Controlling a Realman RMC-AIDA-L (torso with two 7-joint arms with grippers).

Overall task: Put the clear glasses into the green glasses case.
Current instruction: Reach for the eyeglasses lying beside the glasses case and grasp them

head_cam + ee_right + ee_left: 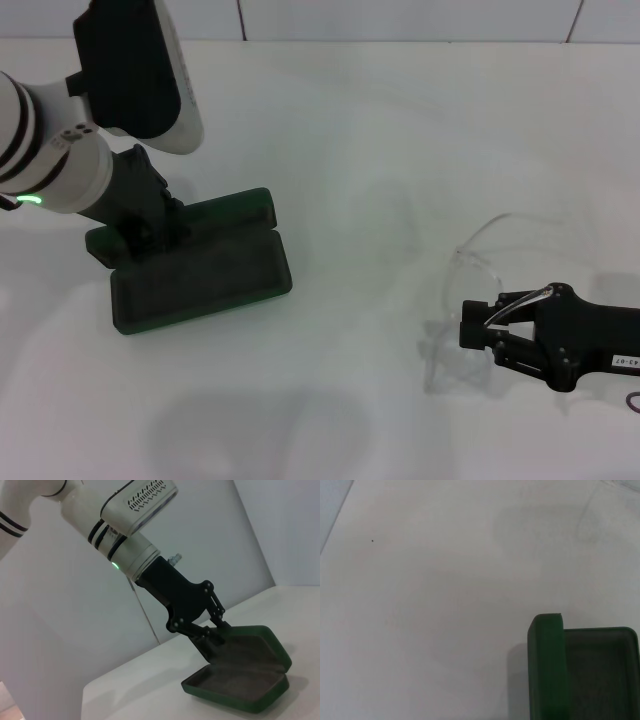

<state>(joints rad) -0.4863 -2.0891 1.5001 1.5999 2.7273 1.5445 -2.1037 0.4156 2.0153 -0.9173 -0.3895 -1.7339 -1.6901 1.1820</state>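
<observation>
Right now, stage: case open and steadied, glasses gripped but not yet lifted across, as I judge it.
Case: green glasses case (200,265) lies open on the white desk (380,110) at the robot's left, lid raised at an angle, dark lining showing.
Left gripper: left gripper (216,639) is down at the back edge of the case, on the lid side; its fingers (210,647) look pinched on the lid's rim, holding the case still.
Glasses: clear glasses (480,260) are held above the desk at the robot's right, well apart from the case, one thin arm curving away toward the far side.
Right gripper: right gripper (478,322) comes in low from the right edge; its fingers look closed on the near part of the frame, close to a lens. The plastic is so see-through that the exact contact is hard to make out.
Handling: likely very light, smooth and slippery, with arms that flex and could snap or spring.
Best hold: the stiffer front, at the bridge or lens rim, with gentle pressure; the thin arms are a poor place to grip.
Risk: frame twisting or slipping during the carry; arms catching the case rim.
</observation>
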